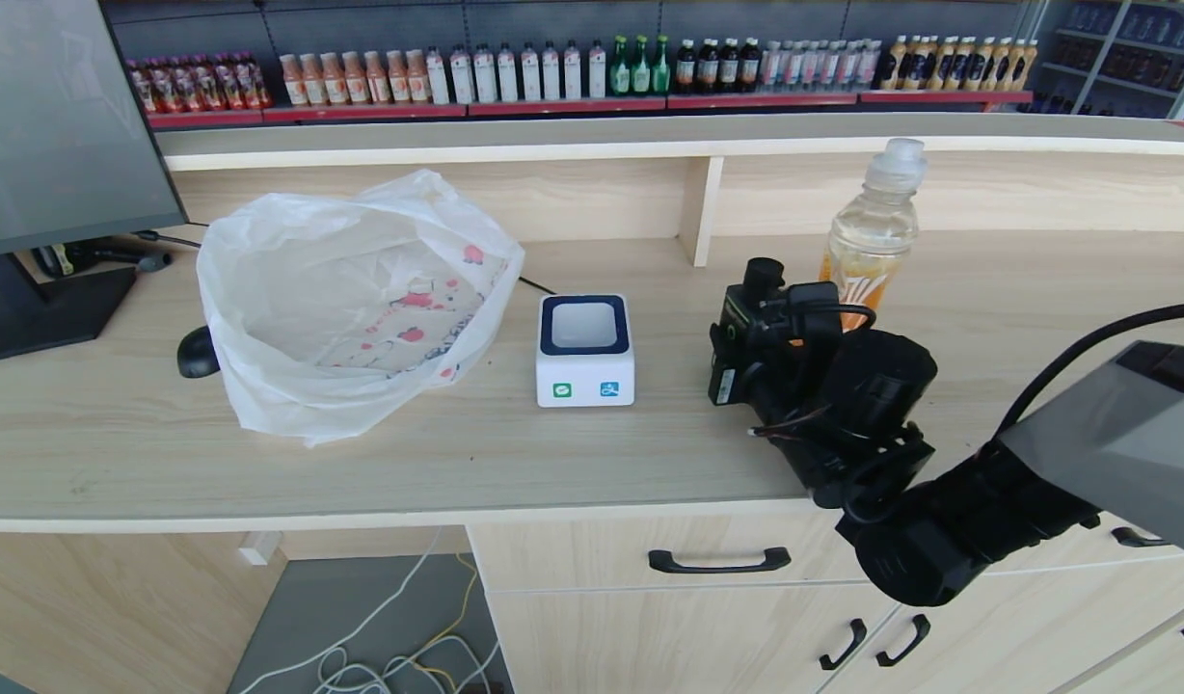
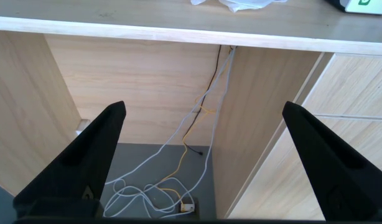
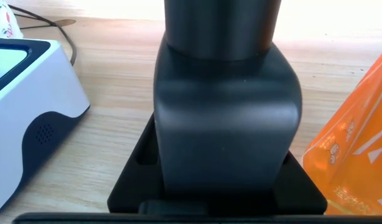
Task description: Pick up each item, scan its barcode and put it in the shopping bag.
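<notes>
**Bottle** (image 1: pixel 876 231): upright near the rear right of the counter (image 1: pixel 650 453), not yet lifted or scanned. My right gripper (image 1: pixel 794 323) sits just beside it, on its front-left side; it is partly closed on something.

**Scanner** (image 1: pixel 585 352): mid-counter, between the bottle and the shopping bag (image 1: pixel 351 289), which slumps toward the left end.

**Left gripper** (image 2: pixel 203 106): above and in front of the counter's front edge, jaws spread wide, holding nothing.

**Risks, as I judge them:** an off-centre nudge may topple the tall, narrow bottle and set it rolling. Its smooth wall may slip in my grasp. The limp bag mouth may fold shut.
</notes>
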